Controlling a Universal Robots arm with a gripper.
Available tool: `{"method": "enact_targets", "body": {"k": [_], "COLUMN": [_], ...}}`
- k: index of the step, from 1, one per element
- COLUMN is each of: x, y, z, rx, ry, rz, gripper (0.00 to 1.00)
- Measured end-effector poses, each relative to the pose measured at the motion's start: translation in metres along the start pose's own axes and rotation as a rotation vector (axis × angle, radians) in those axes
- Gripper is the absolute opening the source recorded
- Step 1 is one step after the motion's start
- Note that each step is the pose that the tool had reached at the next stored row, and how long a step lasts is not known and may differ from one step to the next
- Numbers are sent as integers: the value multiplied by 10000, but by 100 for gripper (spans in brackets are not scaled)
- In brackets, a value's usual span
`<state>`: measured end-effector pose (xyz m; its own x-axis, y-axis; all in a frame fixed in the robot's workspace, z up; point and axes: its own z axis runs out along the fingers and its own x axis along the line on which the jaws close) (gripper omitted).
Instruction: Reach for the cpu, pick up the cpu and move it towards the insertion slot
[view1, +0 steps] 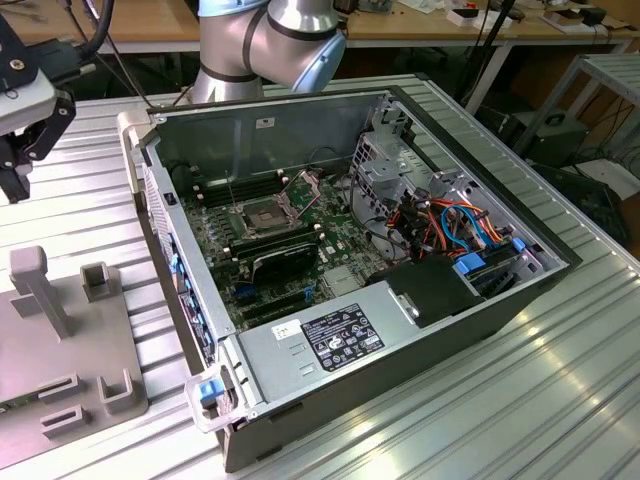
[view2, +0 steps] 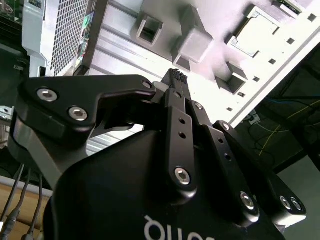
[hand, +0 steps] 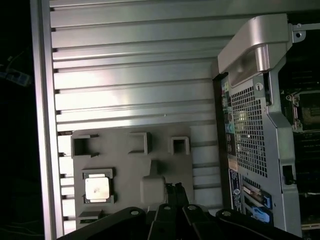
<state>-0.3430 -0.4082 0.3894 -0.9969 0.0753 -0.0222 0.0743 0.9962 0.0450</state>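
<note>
gripper (hand: 175, 190) fingers pressed together, holding nothing, over grey fixture plate (hand: 131, 161), cpu (hand: 97, 188) in a pocket of that plate, near gripper but not touching, insertion slot (view1: 262, 215) well apart inside open pc case (view1: 270, 125), printed label (view1: 342, 338) on psu, txt not legible

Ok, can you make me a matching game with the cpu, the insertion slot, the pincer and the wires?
1 cpu
2 insertion slot
3 pincer
4 wires

A inside the open computer case, on the green board
B orange and blue
C lying in a pocket of the grey holder
D up in the air, outside the case

Pairs: 1-C, 2-A, 3-D, 4-B
</note>
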Motion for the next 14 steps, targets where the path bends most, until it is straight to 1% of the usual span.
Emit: {"method": "enact_targets", "body": {"k": [3, 4, 11, 14], "x": [100, 113, 128, 170], "y": [-12, -14, -15, -18], "z": [1, 1, 0, -1], "rx": [-1, 0, 1, 1], "ry": [1, 2, 3, 3], "rz": [0, 0, 0, -2], "gripper": [11, 11, 11, 11]}}
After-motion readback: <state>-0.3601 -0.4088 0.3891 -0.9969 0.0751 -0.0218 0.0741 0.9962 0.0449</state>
